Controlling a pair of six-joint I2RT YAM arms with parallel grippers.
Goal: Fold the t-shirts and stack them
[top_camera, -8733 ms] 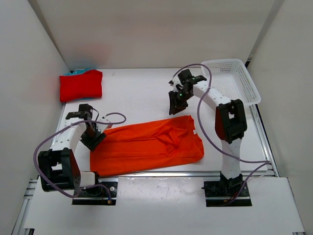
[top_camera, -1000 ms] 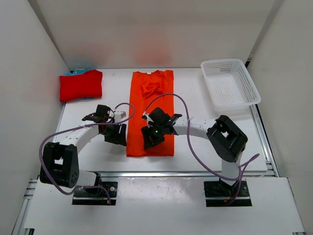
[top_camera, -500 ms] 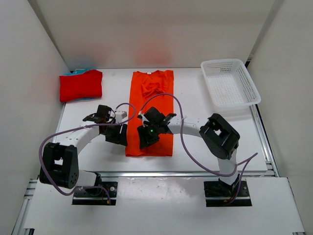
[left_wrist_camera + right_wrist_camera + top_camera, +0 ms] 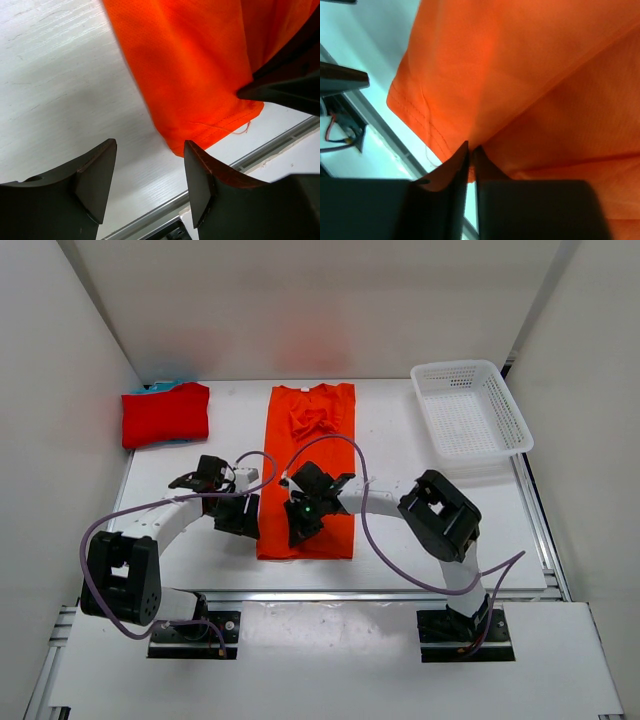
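The orange t-shirt lies as a long narrow strip down the middle of the table, collar at the far end. My right gripper sits over its near left part, shut on a pinch of the orange cloth beside the hem; the right gripper jaws meet around the fabric. My left gripper stands open just left of that near corner, and in the left wrist view the left gripper has only bare table between its fingers, the orange t-shirt ahead. A folded red t-shirt rests far left on a teal-blue one.
A white mesh basket stands at the far right of the table. The table's near metal rail runs just beyond the orange hem. White walls close in the left, far and right sides.
The right gripper has slid slightly left along the near end of the orange t-shirt and shut on the cloth. The left gripper has stayed open and moved toward the middle of the table.
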